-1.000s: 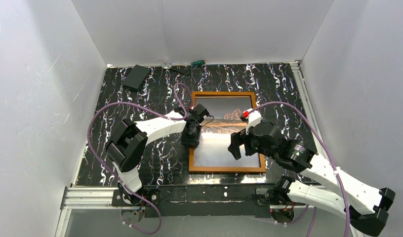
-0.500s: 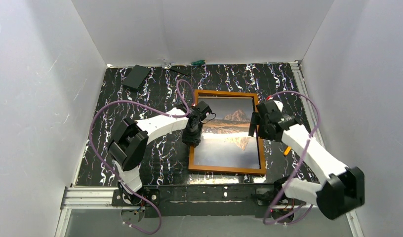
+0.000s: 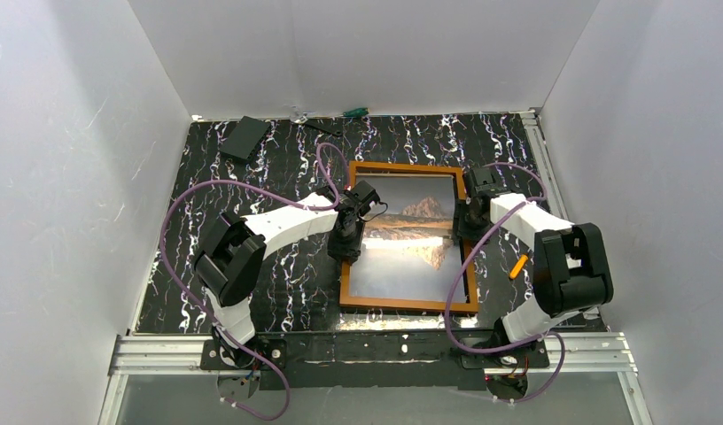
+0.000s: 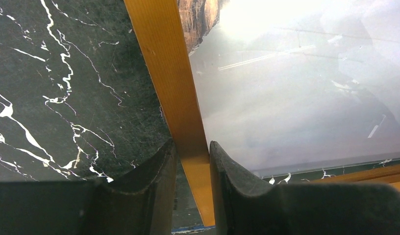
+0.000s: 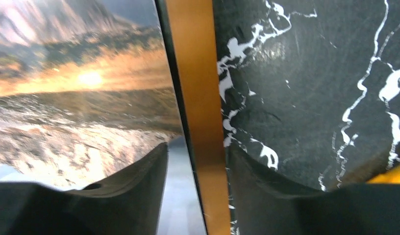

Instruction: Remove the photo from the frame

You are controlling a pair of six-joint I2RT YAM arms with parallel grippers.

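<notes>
Top external view, your stock:
- 1 thin orange-brown wooden rectangular frame (image 3: 404, 304), flat on the black white-veined marble-look tabletop (image 3: 278, 168), approx. centre, btwn your two arms.
- 1 mountain-and-water photo print (image 3: 402, 266), face up inside the frame, all four rails around it.
- Your left gripper (image 4: 192, 152): at the frame's left rail, clenched on it from both sides.
- Your right gripper (image 5: 197, 152): astride the right rail, spread, gap showing on the photo side.
- Misc.: flat black box (image 3: 245, 137), far-left corner; small orange stick (image 3: 517, 266), right of the frame, apart.
</notes>
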